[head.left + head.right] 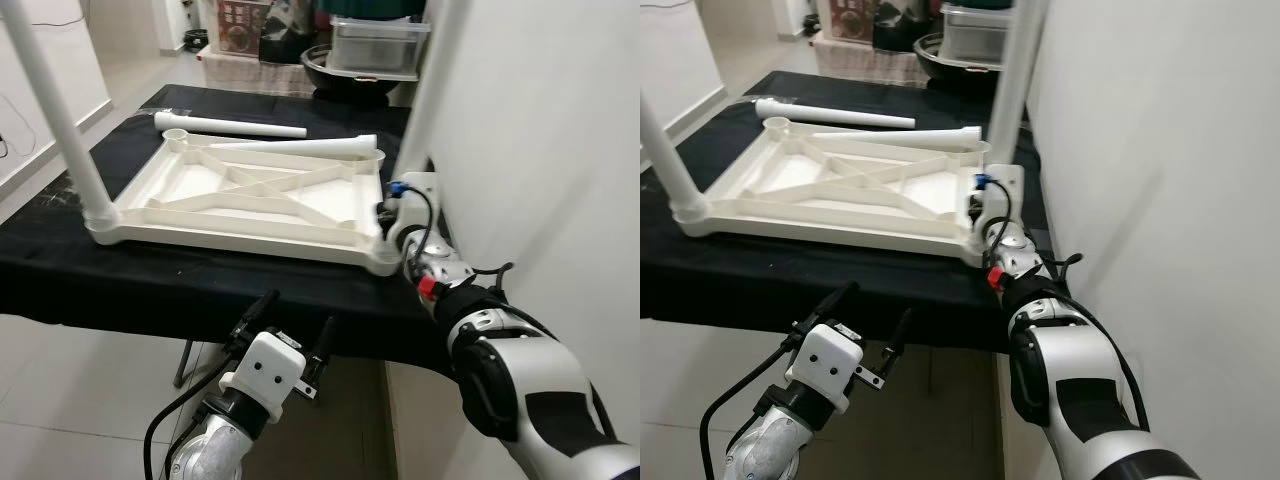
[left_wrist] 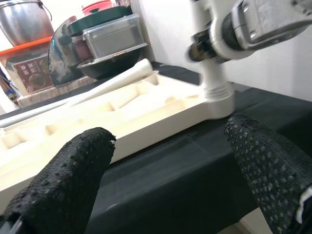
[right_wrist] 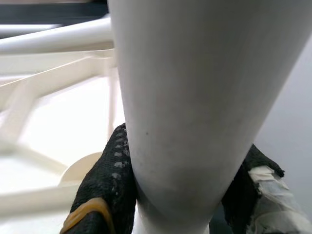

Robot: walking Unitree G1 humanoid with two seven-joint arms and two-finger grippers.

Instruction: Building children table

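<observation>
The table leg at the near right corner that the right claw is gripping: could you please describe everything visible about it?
The table leg is a smooth white tube, plastic by its look, widening toward its base. It stands upright in the near right corner socket of the upturned white tabletop, close beside the wall. The right claw is shut around it just above the socket, black fingers on either side.

Black-covered table (image 1: 60,270) here. The white upside-down tabletop (image 1: 250,195) sits flat on it. Two loose legs (image 1: 230,125) lie at its 12 o'clock side.
</observation>
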